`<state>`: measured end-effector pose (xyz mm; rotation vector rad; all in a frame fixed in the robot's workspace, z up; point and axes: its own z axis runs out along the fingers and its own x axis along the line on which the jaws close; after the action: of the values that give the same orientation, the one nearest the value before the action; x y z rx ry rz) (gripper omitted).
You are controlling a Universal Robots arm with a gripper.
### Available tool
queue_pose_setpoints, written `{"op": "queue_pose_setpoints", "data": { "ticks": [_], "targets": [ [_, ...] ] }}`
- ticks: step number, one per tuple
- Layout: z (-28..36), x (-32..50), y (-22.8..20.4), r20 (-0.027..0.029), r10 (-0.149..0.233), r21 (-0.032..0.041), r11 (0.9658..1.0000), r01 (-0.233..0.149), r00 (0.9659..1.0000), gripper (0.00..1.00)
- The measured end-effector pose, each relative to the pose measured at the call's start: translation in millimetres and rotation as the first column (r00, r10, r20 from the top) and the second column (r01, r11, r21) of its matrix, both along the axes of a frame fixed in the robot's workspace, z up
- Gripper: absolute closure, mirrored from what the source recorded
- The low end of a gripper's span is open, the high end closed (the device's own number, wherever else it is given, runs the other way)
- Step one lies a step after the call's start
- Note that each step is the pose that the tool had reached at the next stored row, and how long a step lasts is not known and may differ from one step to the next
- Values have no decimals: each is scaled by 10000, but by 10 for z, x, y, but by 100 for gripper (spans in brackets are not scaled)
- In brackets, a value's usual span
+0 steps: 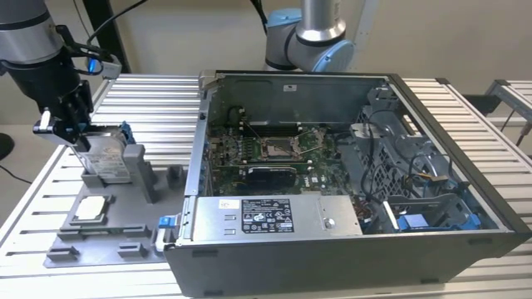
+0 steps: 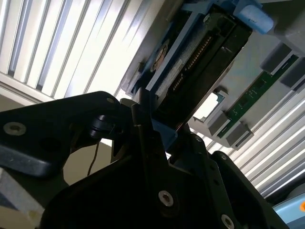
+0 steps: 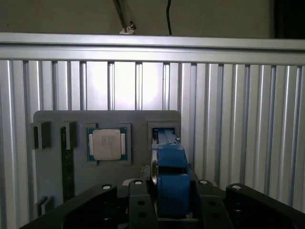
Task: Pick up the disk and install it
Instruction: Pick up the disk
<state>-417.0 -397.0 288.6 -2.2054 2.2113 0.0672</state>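
The disk [image 1: 106, 159] is a silver-grey drive with a white label and a blue frame. It stands on edge in a slot of the grey fixture plate [image 1: 112, 233], at the exterior view's left. My gripper [image 1: 79, 134] reaches down over its top edge and is shut on it. In the first wrist view the disk's blue frame [image 3: 169, 174] sits between the two black fingers [image 3: 138, 200] of the gripper [image 3: 170, 198]. The second wrist view shows the disk's connector edge [image 2: 200, 57] running away from a finger [image 2: 143, 124].
A square processor chip [image 1: 90, 208] [image 3: 107, 144] lies on the fixture plate [image 3: 57, 119], and a green memory stick [image 2: 252, 93] beside it. The open computer case [image 1: 465, 187] stands at the exterior view's right, holding a motherboard, a grey power supply box [image 1: 275, 217] and a blue-trimmed bay [image 1: 415, 221]. Slatted aluminium table [image 1: 158, 99] around.
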Motion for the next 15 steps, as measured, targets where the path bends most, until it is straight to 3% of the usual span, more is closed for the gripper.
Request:
{"op": "queue_pose_setpoints", "data": {
  "ticks": [4,15],
  "targets": [
    [25,0,-4,-6,0,0,10000,0,10000,100],
    [237,0,2,-16,0,-14,10000,0,10000,100]
  ]
}}
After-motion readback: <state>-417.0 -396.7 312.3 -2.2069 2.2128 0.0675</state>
